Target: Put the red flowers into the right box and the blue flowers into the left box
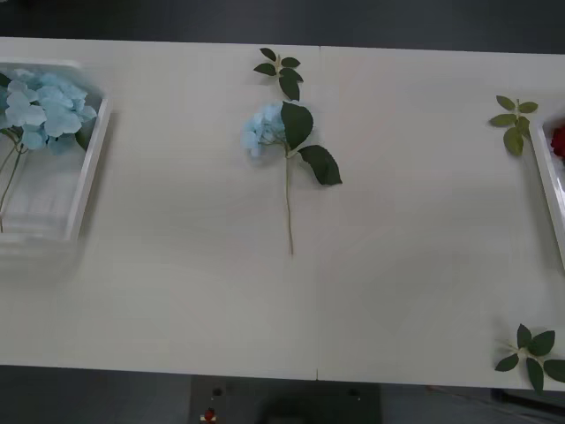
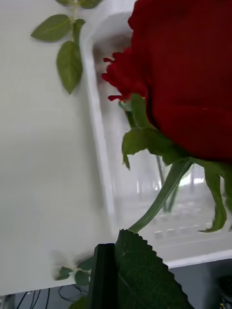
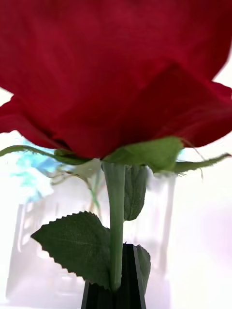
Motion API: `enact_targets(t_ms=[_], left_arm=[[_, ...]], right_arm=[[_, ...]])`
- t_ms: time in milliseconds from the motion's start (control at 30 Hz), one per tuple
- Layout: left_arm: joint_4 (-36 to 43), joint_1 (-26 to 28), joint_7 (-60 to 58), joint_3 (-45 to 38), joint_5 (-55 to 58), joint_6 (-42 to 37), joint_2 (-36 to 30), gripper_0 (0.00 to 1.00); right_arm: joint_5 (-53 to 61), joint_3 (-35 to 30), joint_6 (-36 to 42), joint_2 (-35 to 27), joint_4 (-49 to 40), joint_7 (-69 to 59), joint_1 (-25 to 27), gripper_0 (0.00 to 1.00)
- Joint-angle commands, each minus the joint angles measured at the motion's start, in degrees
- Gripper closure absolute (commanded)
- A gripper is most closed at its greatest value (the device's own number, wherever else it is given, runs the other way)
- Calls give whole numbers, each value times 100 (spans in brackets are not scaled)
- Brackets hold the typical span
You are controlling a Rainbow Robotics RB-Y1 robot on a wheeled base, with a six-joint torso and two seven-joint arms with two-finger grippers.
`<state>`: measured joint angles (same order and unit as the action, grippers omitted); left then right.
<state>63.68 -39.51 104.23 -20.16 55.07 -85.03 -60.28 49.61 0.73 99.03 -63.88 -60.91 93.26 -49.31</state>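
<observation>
Left wrist view, fingers clamping red rose stem, right fingers likewise.

White tabletop. Leaf sprigs: far edge, mid; right side; near right corner, apparently loose.

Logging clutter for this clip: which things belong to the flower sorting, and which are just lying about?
Job: left box with blue flowers in it; loose blue flower in the middle; right box; one rose gripped by the left end effector; another rose by the right end effector, over the right box.
Lying about: three leaf sprigs.
</observation>
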Motion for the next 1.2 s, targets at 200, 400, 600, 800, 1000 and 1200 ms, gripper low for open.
enact_targets(t_ms=[200,400,600,800,1000,1200], left_arm=[[-163,435,203,803,118,1744,-221,100],[-321,514,-52,1295,241,2333,-142,100],[-383,681,-904,1682,206,3133,130,100],[-374,778,-1792,2060,-93,4029,306,100],[-383,839,-2425,2289,-690,4522,464,100],[-163,576,-2434,2139,-945,3572,376,100]], right_arm=[[-839,6,-1070,-186,1046,1476,-132,100],[-1577,6,-1975,77,1503,1783,-35,100],[-1770,6,-3004,420,1521,1695,501,100],[-1885,-2,-3970,658,1529,1757,896,100],[-2069,-2,-4041,684,1529,1801,905,100],[-1990,6,-4041,684,1529,1862,905,58]])
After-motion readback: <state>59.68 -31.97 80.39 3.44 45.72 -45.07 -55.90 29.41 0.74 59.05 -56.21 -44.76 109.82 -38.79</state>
